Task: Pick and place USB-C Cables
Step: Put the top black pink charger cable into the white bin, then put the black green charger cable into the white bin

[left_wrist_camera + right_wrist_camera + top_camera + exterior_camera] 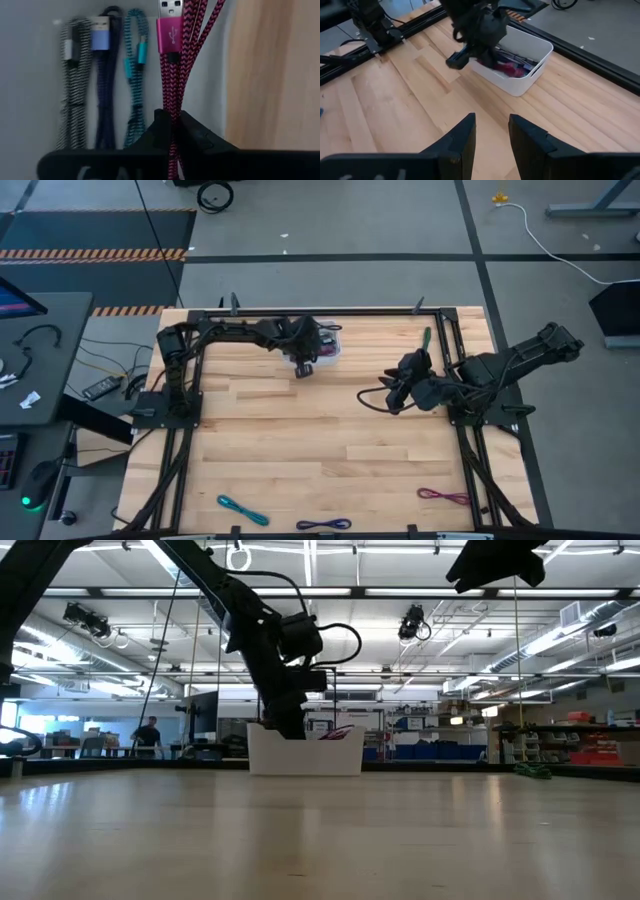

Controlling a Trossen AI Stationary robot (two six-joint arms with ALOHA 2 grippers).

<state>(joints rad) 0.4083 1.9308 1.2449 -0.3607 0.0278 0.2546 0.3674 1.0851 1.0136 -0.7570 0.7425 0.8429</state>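
My left gripper (172, 120) is shut on a magenta braided cable bundle (182, 65) over the white bin (333, 352) at the table's far edge. On the bin's floor (30, 75) lie a grey-and-black cable (70, 85), a dark blue one (105, 85) and a teal one (135, 75), side by side. My right gripper (492, 132) is open and hovers over bare wood at the table's right (397, 395). A teal cable (243, 510), a purple one (323, 525) and a magenta one (443, 497) lie along the near edge. A green one (426, 338) lies near the far right corner. My left gripper pinches the magenta bundle between its two fingers, low on the bundled strands (172, 107), away from the pink plug end (170, 32). The strands run along the fingers and out past their tips over the bin's floor. Whether the plug end rests there, I cannot tell.
The bin (540, 55) stands against the black frame rail at the far edge. A wide stretch of bare wood lies between the two arms and the near edge. Frame rails run along the left and right sides. A person stands far off in the room (148, 735).
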